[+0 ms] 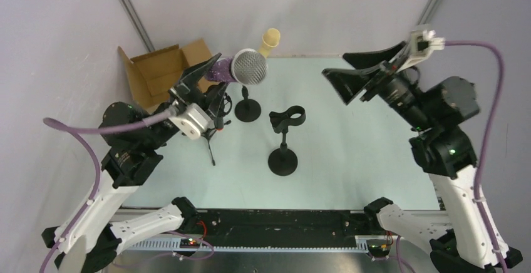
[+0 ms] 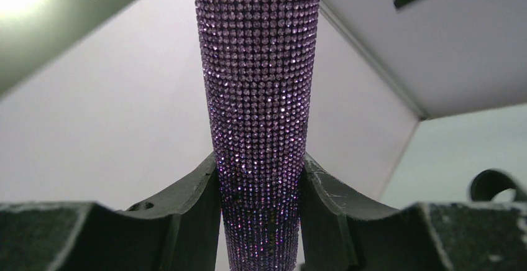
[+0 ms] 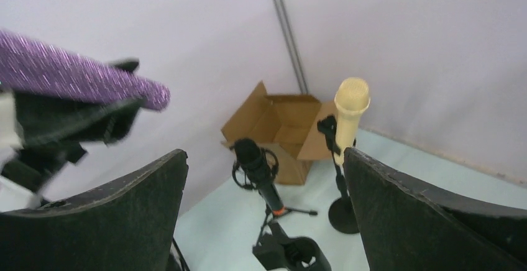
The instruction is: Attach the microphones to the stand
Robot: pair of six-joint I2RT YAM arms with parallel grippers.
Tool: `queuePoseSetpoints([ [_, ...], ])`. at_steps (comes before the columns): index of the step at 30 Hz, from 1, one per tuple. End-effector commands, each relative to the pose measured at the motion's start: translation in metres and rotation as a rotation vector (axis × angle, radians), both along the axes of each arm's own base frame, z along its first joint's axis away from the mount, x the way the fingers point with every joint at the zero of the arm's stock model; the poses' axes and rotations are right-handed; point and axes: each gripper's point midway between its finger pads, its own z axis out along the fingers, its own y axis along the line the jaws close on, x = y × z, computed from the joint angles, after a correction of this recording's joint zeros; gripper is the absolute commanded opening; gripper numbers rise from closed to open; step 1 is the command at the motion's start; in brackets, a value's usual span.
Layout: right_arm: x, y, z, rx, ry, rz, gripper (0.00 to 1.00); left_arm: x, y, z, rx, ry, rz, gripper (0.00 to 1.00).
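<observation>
A cardboard box (image 1: 159, 72) is set at the far left corner of the counter (image 1: 363, 154), with a tripod stand (image 3: 283, 212) bearing one microphone (image 3: 258, 165) just before it. A round-base stand (image 1: 247, 110) carrying a second microphone (image 1: 270, 40) is placed to their right, an empty clip stand (image 1: 283, 151) nearer and further right. A third microphone (image 1: 248, 66) is held by the left hand (image 1: 216, 74) above the round-base stand.

An open cardboard box (image 1: 161, 72) sits at the table's (image 1: 369, 141) far-left corner.

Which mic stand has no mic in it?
The round-base stand nearest the arms: its clip is empty. The cream microphone and black microphone fill the other two.
</observation>
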Motion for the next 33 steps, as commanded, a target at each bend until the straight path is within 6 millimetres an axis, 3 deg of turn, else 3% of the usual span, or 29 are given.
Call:
queuePoseSetpoints([
  [1,-0.006,0.02,-0.014,-0.054,-0.159,0.099,0.99,-0.001,0.004,0.01,-0.221,0.268,-0.081,0.0],
  [5,-0.03,0.036,-0.016,-0.117,-0.268,0.254,0.99,-0.004,-0.008,0.002,-0.257,0.397,-0.164,0.0],
  [9,-0.064,0.045,0.004,-0.084,-0.396,0.419,0.99,-0.014,-0.025,-0.002,-0.252,0.485,-0.273,0.0],
  [15,-0.095,0.053,0.041,0.032,-0.519,0.613,0.99,-0.029,-0.048,-0.006,-0.208,0.573,-0.421,0.0],
  [19,-0.106,0.067,0.049,0.04,-0.565,0.696,1.0,-0.036,-0.056,-0.013,-0.175,0.603,-0.478,0.0],
  [25,-0.098,0.099,0.041,-0.008,-0.548,0.746,1.0,-0.044,-0.063,-0.026,-0.141,0.635,-0.529,0.0],
  [33,-0.09,0.119,0.035,-0.027,-0.528,0.752,0.97,-0.051,-0.068,-0.036,-0.107,0.655,-0.577,0.0],
])
